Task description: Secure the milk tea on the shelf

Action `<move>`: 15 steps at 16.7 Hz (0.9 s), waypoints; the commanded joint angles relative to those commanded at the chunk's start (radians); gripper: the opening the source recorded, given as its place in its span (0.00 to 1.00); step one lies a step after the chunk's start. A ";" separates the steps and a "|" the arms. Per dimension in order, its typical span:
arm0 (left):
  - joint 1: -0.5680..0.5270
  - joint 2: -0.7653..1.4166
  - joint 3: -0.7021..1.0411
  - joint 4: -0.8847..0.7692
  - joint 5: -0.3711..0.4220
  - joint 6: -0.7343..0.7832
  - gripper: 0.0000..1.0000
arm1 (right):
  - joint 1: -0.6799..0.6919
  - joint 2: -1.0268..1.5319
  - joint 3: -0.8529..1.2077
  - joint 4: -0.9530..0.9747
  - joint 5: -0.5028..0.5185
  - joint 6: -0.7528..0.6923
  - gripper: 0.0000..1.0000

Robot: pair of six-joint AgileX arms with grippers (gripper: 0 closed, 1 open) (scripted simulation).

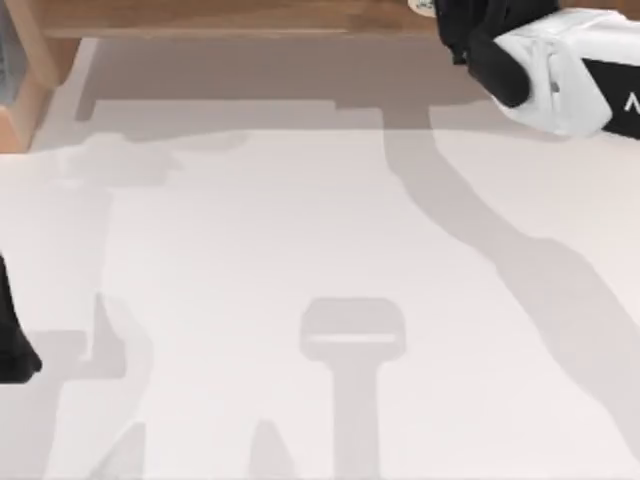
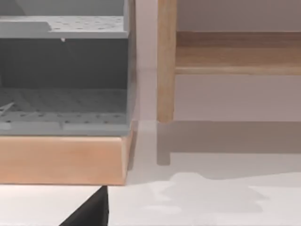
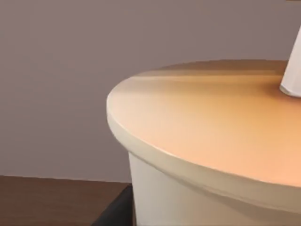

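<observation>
The milk tea (image 3: 202,122) looms close in the right wrist view: a flat orange top, a pale cup wall and the base of a white straw (image 3: 292,75). My right gripper (image 1: 462,30) is at the far right of the table over the shelf (image 1: 250,15), shut on the cup, with one dark finger (image 3: 115,212) against the cup wall. A pale sliver of the milk tea (image 1: 424,7) peeks out beside the gripper. The shelf's brown board (image 3: 47,202) lies just under the cup. My left arm (image 1: 10,345) is parked at the left edge.
A grey perforated rack (image 2: 61,70) on a wooden base (image 2: 61,160) stands at the far left, beside the shelf's upright post (image 2: 165,61). The shelf board (image 2: 235,52) runs along the back. White tabletop (image 1: 320,300) spreads in front of it.
</observation>
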 joint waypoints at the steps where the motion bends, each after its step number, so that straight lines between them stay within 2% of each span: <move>1: 0.000 0.000 0.000 0.000 0.000 0.000 1.00 | -0.004 -0.003 -0.020 0.023 -0.013 -0.028 0.00; 8: 0.000 0.000 0.000 0.000 0.000 0.000 1.00 | -0.045 0.002 -0.109 0.155 -0.123 -0.199 0.00; 11: 0.000 0.000 0.000 0.000 0.000 0.000 1.00 | -0.051 0.043 -0.072 0.159 -0.136 -0.195 0.00; 15: 0.000 0.000 0.000 0.000 0.000 0.000 1.00 | -0.044 0.104 0.024 0.118 -0.124 -0.120 0.00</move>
